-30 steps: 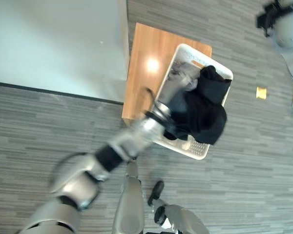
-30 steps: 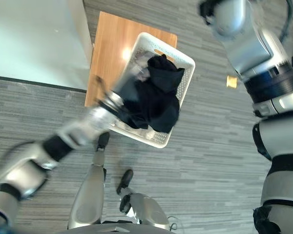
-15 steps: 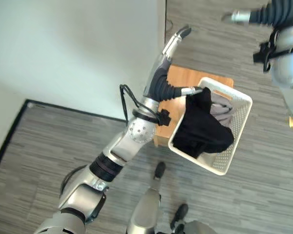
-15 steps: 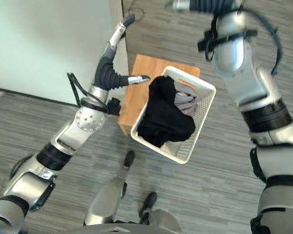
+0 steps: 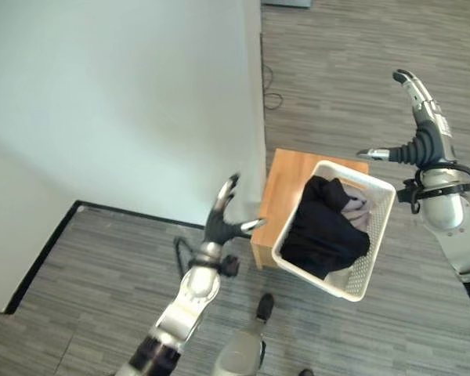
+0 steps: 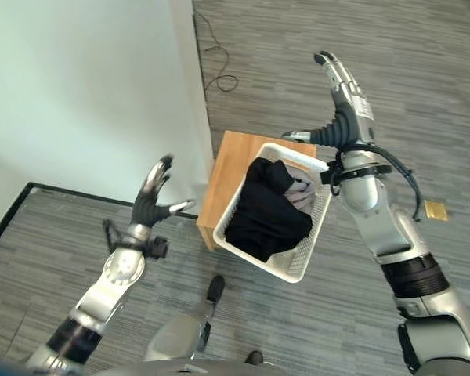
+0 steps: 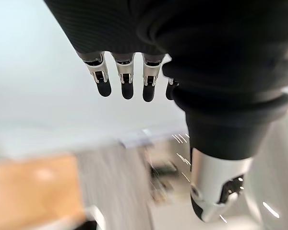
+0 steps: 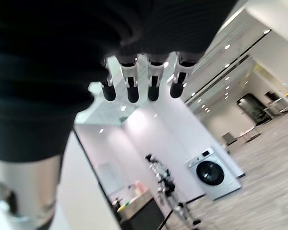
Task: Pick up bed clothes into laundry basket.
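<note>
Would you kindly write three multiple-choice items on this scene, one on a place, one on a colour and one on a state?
1. Where does the laundry basket stand?
A. partly on a low wooden table
B. on the bed
C. in the left hand

2. What colour is the biggest garment in the basket?
A. red
B. black
C. yellow

3. How are both hands?
A. shut on cloth
B. gripping the basket's rim
C. open and holding nothing

Answers:
1 A: the basket rests partly on the wooden table.
2 B: the black garment fills most of it, over a grey one.
3 C: the left hand and the right hand are raised with straight fingers.
</note>
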